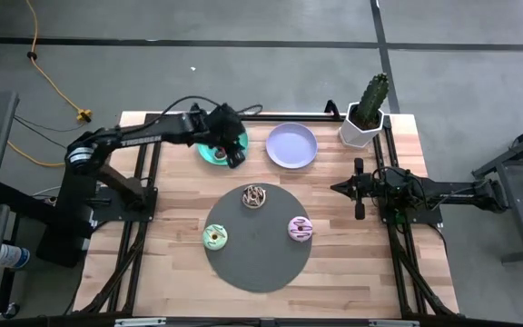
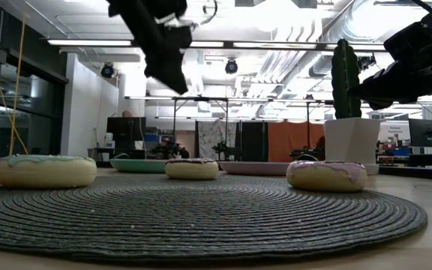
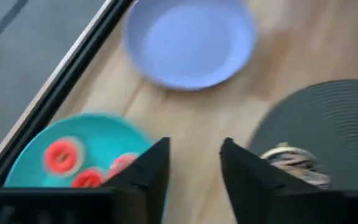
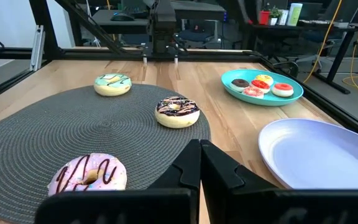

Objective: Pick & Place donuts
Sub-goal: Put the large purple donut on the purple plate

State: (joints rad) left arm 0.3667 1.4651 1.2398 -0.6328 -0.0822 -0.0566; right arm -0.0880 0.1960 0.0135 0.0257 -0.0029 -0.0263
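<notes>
Three larger donuts lie flat on the dark grey disc (image 1: 260, 263): green-iced (image 1: 215, 237), chocolate-sprinkled (image 1: 255, 196) and pink-striped (image 1: 300, 229). Several small donuts (image 4: 263, 86), among them brown, yellow, pink and red ones, lie on the teal plate (image 1: 207, 154) at the far left. My left gripper (image 3: 194, 168) hangs above that plate's near right rim (image 1: 234, 156), tilted down, open, with nothing between its fingers. My right gripper (image 4: 199, 152) stays shut and empty over the table's right side (image 1: 337, 188), pointing level toward the disc.
An empty lilac plate (image 1: 291, 145) sits right of the teal one at the far edge. A cactus in a white pot (image 1: 364, 123) stands at the far right corner. Bare wood lies between the plates and the disc.
</notes>
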